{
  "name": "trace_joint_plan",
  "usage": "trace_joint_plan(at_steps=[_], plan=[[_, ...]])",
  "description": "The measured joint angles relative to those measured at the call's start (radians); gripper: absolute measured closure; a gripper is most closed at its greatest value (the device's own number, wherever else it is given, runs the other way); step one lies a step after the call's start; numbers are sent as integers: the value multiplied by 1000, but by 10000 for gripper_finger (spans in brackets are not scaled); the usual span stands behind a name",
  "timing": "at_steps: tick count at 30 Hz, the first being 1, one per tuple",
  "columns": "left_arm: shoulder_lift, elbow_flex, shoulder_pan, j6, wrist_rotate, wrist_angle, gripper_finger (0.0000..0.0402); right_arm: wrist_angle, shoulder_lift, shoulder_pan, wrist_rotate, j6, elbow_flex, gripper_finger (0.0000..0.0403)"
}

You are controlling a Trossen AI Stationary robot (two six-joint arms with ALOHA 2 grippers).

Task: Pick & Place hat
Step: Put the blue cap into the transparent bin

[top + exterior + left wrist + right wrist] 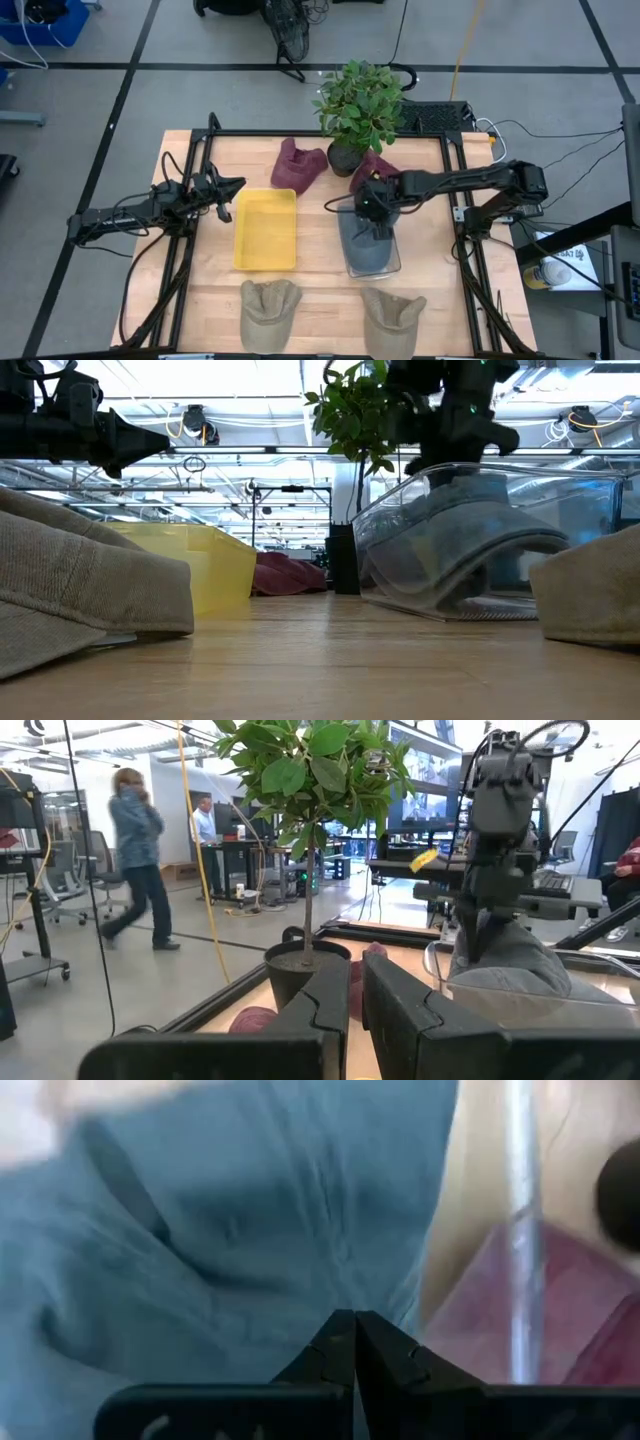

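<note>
While pinched by right fingers (pixel 352 1342), blue hat (pixel 368 245) fills clear bin (pixel 395 262).

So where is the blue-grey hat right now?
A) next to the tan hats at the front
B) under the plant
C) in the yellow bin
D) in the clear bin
D: the high view shows the blue-grey hat lying inside the clear bin, with the right pincer just above it, and the low view shows it through the bin's see-through wall.
</note>
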Motion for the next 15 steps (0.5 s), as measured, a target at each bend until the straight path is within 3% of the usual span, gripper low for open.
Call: trace_joint_plan(at_steps=[7, 15], plan=[[0, 0, 0, 0, 0, 0, 364, -89, 0, -9, 42, 104, -19, 403], [0, 0, 0, -2, 0, 0, 364, -80, 0, -7, 49, 92, -19, 403]])
